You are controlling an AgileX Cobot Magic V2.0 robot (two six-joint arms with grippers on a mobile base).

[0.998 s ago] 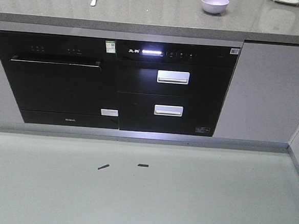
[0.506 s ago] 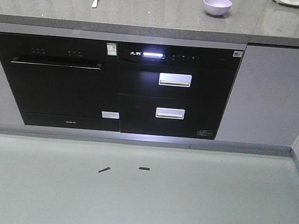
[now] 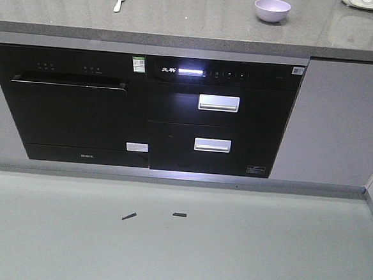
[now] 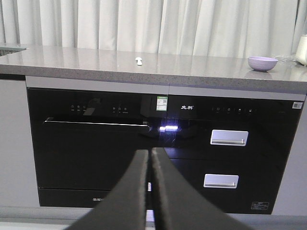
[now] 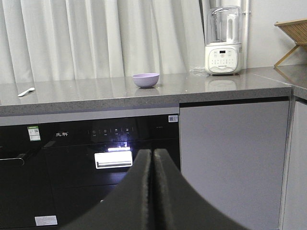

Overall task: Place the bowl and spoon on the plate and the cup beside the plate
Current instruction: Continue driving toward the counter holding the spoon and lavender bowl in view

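The lilac bowl sits on the grey countertop at the right, also seen in the left wrist view and the right wrist view. The pale spoon lies on the same counter further left. Plate and cup are out of view. My left gripper is shut and holds nothing, well short of the counter and higher than its top. My right gripper is likewise shut and holds nothing.
Below the counter are a black dishwasher and a black drawer unit with two silver handles. A white blender stands at the counter's right end. Two dark tape marks lie on the floor. White curtains hang behind.
The counter, bowl and spoon have slid slightly down and to the right in the front view, so the camera has shifted. Nothing on the counter moved.
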